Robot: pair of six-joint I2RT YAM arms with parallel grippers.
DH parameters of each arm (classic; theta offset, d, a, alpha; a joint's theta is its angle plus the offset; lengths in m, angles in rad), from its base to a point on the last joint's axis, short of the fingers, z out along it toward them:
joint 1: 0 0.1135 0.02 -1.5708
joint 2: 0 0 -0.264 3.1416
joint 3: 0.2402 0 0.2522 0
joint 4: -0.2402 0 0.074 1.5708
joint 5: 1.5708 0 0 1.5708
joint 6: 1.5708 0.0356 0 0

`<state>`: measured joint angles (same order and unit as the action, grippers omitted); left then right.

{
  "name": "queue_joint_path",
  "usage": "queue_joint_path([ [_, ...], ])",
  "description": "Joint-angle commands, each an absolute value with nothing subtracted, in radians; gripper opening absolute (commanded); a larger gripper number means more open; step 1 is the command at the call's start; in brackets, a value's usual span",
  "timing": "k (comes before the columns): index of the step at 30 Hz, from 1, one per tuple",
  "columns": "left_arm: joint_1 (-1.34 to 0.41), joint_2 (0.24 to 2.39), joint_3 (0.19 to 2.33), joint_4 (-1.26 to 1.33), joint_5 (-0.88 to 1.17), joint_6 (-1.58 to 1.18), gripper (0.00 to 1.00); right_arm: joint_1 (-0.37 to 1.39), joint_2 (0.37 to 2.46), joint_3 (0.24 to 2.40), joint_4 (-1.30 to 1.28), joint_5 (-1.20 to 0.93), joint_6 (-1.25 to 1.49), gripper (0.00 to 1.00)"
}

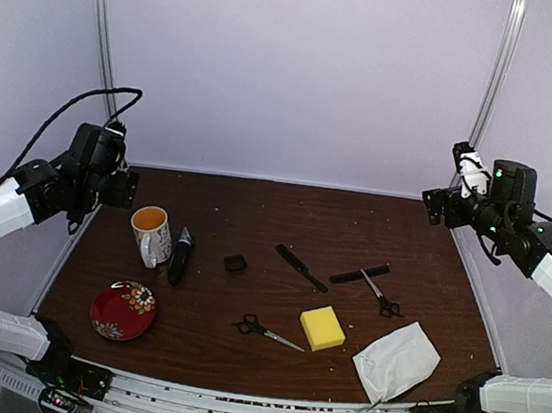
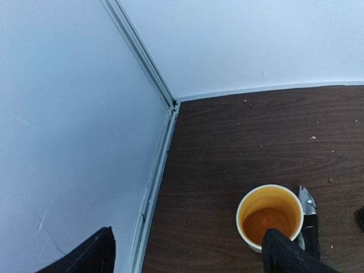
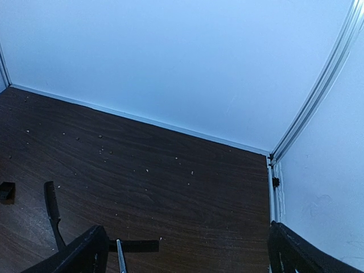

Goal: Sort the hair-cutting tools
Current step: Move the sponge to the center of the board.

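Two black-handled scissors lie on the brown table: one [image 1: 267, 332] front centre, one [image 1: 381, 298] right of centre. Two slim black combs lie mid-table, one [image 1: 301, 267] centre, one [image 1: 359, 274] to its right. A black trimmer [image 1: 180, 255] lies beside a mug. A small black square piece [image 1: 236, 263] sits left of centre. My left gripper [image 1: 125, 188] is open and empty, raised over the far left corner. My right gripper [image 1: 435, 204] is open and empty, raised at the far right. The right wrist view shows a comb [image 3: 53, 213], a scissor blade [image 3: 120, 256] and the square piece [image 3: 7, 191].
An orange-lined mug [image 1: 152, 234] stands at the left, also in the left wrist view [image 2: 270, 216]. A red patterned plate [image 1: 123, 310] lies front left. A yellow sponge block [image 1: 323, 327] and a white pouch [image 1: 396, 360] lie front right. Walls close in the back and sides.
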<state>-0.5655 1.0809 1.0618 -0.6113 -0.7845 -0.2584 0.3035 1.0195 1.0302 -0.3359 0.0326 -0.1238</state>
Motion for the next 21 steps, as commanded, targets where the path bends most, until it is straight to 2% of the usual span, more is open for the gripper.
queue_joint_path([
  [1,-0.491,1.006,0.956,-0.412,-0.659,-0.176,0.91,0.259,1.004,0.955,-0.251,0.001,-0.138,1.00],
  [5,-0.426,0.947,0.859,-0.304,-0.553,-0.114,0.84,0.222,1.000,0.908,-0.299,-0.145,-0.247,0.97],
  [11,-0.371,0.901,0.772,-0.175,-0.378,-0.045,0.75,0.253,0.985,0.858,-0.445,-0.265,-0.459,0.87],
  [17,-0.379,0.940,0.786,-0.136,-0.211,0.007,0.67,0.446,0.956,0.743,-0.553,-0.244,-0.693,0.79],
  [21,-0.418,0.997,0.819,-0.147,-0.139,0.046,0.65,0.628,0.966,0.656,-0.568,-0.170,-0.811,0.80],
])
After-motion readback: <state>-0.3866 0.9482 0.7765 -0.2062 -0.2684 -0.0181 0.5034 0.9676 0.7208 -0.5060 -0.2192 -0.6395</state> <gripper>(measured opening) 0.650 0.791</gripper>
